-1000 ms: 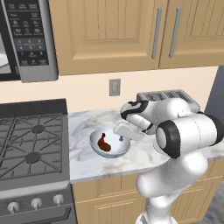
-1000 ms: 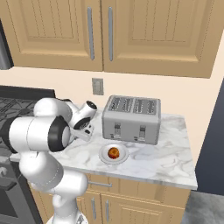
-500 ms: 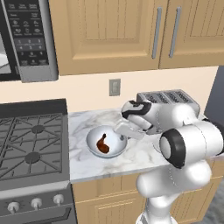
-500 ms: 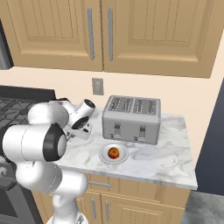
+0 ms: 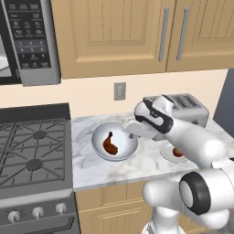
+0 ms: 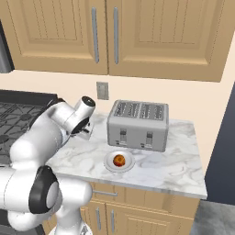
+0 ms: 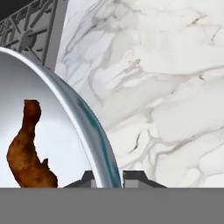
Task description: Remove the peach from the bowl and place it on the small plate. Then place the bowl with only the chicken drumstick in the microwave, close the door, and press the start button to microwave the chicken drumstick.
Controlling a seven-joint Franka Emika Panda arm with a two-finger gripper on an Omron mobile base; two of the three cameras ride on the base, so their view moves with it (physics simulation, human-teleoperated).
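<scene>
The pale bowl (image 5: 121, 151) is held above the marble counter with the chicken drumstick (image 5: 109, 144) lying in it. My gripper (image 5: 131, 131) is shut on the bowl's right rim. In the hand view the bowl's rim (image 7: 92, 131) runs between the two tips of the gripper (image 7: 109, 179), with the drumstick (image 7: 26, 148) to the left inside. The peach (image 6: 119, 160) rests on the small plate (image 6: 110, 165) in front of the toaster. The microwave (image 5: 32, 41) hangs at the upper left with its keypad facing me. Its door is mostly out of view.
A silver toaster (image 6: 137, 125) stands at the back of the counter (image 5: 105, 171), to the right of the bowl. A gas stove (image 5: 32, 153) lies to the bowl's left. Wooden cabinets (image 5: 137, 32) hang above, and a wall socket (image 5: 119, 91) sits behind the bowl.
The gripper's fingers have closed onto the bowl's rim. The arm's elbow has swung down and to the right; the bowl has been lifted, while the plate and peach have stayed in place.
</scene>
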